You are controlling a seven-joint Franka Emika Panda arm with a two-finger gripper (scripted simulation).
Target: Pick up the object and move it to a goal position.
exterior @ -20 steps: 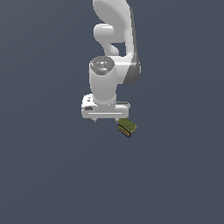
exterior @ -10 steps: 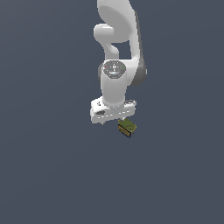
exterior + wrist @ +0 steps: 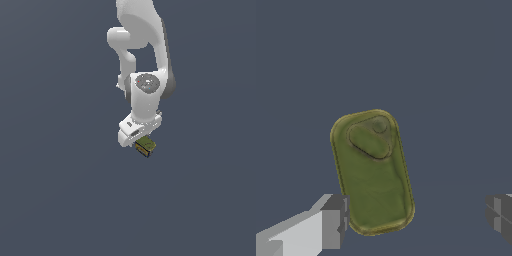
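Object (image 3: 372,170), olive-green on top, lies flat on the grey floor between our spread fingers (image 3: 331,222), nearer to one of them, whose tips show in the wrist view. From outside, we see the gripper (image 3: 135,134) partly hiding it (image 3: 145,145), with bare floor all round.

Plain slate-grey backdrop (image 3: 55,190)

A uniform dark blue-grey surface is shown across both views, with no walls, furniture or windows to be made out. No seam or horizon is seen. The lighting is even and soft, and only faint tonal variation is visible in the wrist view.
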